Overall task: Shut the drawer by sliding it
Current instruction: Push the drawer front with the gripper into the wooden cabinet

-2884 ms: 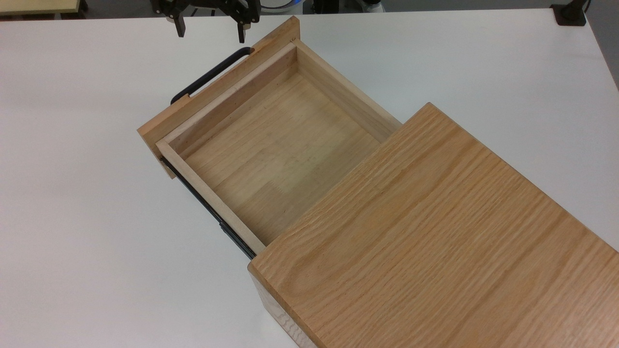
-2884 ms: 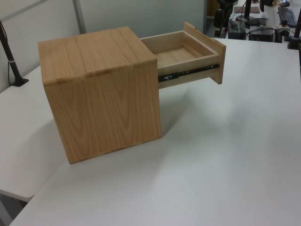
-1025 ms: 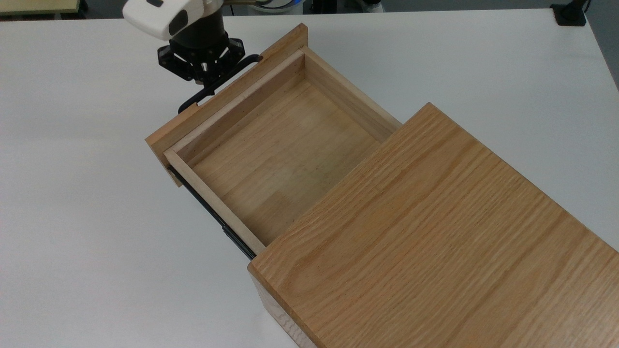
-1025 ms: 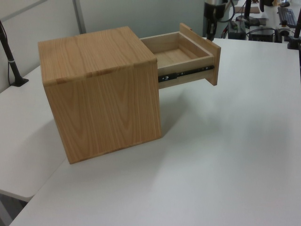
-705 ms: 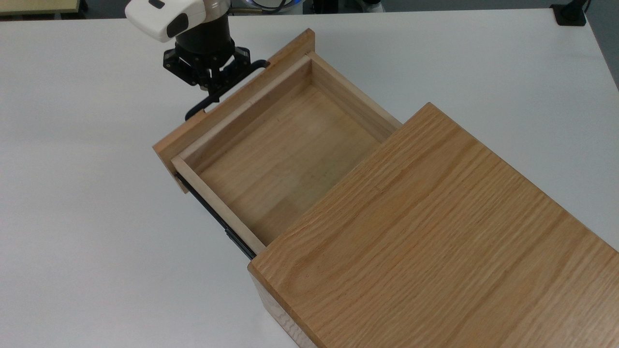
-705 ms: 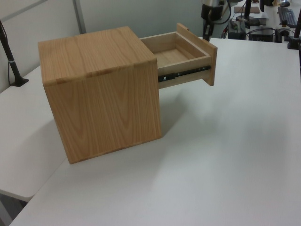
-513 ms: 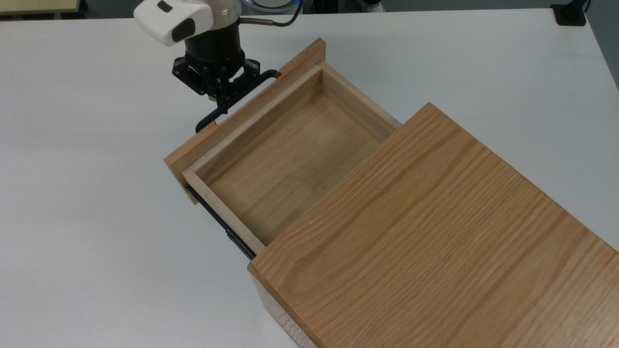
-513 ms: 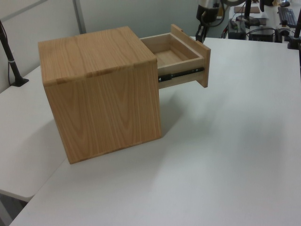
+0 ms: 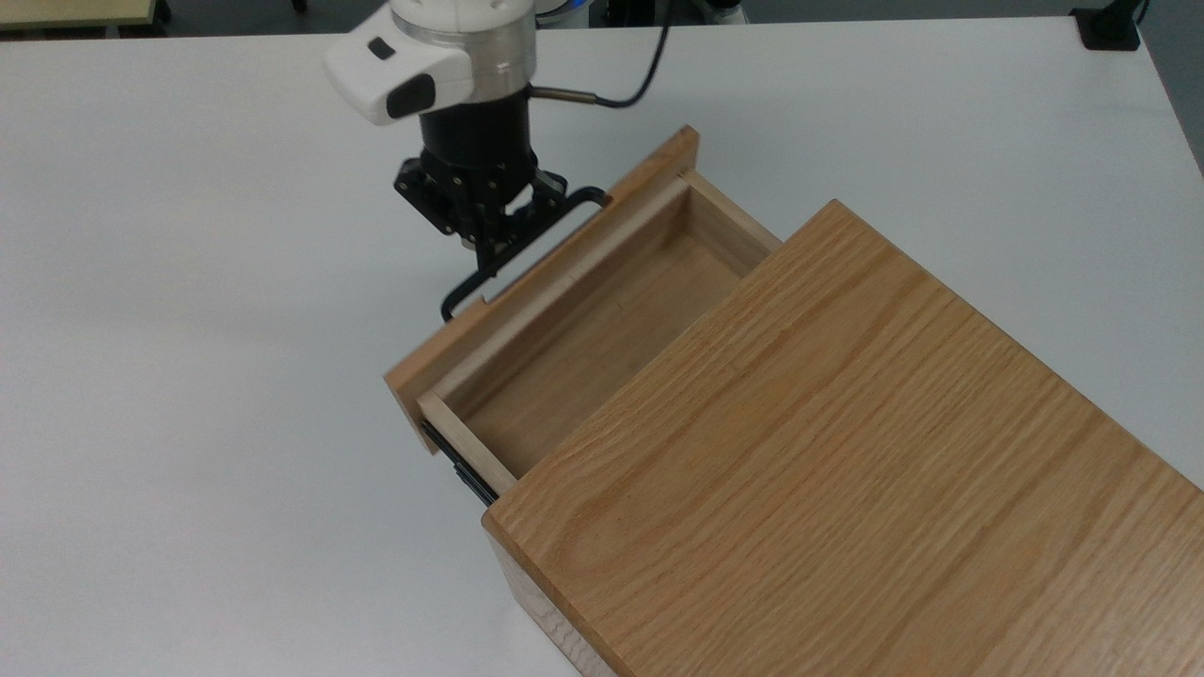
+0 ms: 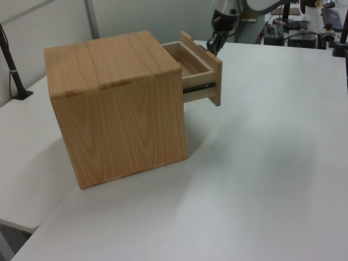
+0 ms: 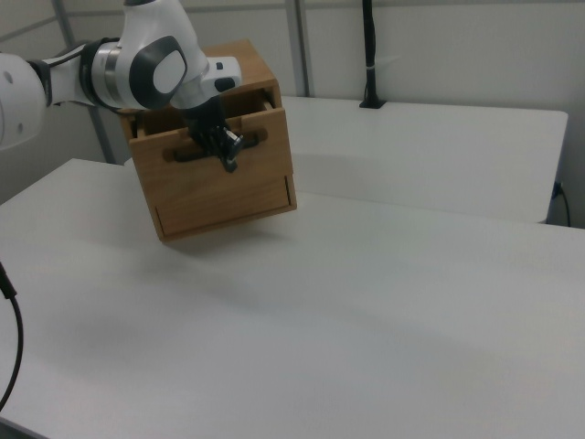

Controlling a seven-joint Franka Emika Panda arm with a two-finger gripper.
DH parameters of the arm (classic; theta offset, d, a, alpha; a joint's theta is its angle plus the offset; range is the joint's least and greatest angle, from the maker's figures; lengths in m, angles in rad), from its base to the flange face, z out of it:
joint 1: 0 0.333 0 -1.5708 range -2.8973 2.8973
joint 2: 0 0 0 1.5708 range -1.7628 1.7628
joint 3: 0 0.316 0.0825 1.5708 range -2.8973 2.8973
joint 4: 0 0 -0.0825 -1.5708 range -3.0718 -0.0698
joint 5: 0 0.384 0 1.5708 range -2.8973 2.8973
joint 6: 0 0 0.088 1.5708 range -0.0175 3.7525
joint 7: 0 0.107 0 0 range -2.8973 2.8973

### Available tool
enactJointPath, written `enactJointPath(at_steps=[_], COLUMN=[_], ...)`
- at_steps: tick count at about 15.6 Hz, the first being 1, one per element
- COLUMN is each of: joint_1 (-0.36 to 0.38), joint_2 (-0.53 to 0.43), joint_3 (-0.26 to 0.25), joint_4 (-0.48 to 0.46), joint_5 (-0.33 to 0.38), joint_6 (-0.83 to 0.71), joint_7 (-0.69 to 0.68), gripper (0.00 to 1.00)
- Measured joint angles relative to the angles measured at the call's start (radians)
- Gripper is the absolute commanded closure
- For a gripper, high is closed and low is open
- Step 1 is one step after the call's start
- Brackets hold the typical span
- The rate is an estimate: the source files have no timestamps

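Observation:
The drawer [image 9: 583, 329], a shallow light-wood tray, sticks partway out of the oak casing [image 9: 847, 451] toward the top view's upper left. Its wider front panel [image 9: 527, 291] carries a thin black handle [image 9: 461, 293]. My gripper [image 9: 487, 252] comes down from above, shut at the middle of that bar, just outside the panel. In the left view the drawer [image 10: 216, 76] juts out only a short way, and the gripper [image 10: 209, 50] is behind its front. The right view has the gripper [image 11: 228, 160] on the handle [image 11: 183, 154], against the drawer front [image 11: 260, 123].
The casing [image 10: 114, 92] stands on a wide white table [image 9: 188, 423]. A black pole clamp [image 10: 12, 65] sits at the left view's left edge, and another pole [image 11: 368, 55] rises behind the table in the right view. My white arm [image 11: 137, 64] reaches in from the right view's left.
The gripper, open and above the handle earlier, has come down and shut at it. It has moved with the drawer toward the casing, so much less of the tray sticks out.

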Motion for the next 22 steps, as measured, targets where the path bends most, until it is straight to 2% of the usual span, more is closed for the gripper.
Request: enactJointPath(at_steps=[3, 9, 22], joint_1=[0.028, 0.072, 0.095], joint_2=[0.043, 0.118, 0.139], joint_3=[0.000, 0.001, 0.001], joint_4=[0.035, 0.040, 0.045], joint_5=[0.000, 0.000, -0.013], joint_6=[0.061, 0.210, 0.346], joint_7=[0.079, 0.250, 0.453], gripper=[1.00, 1.00, 1.00])
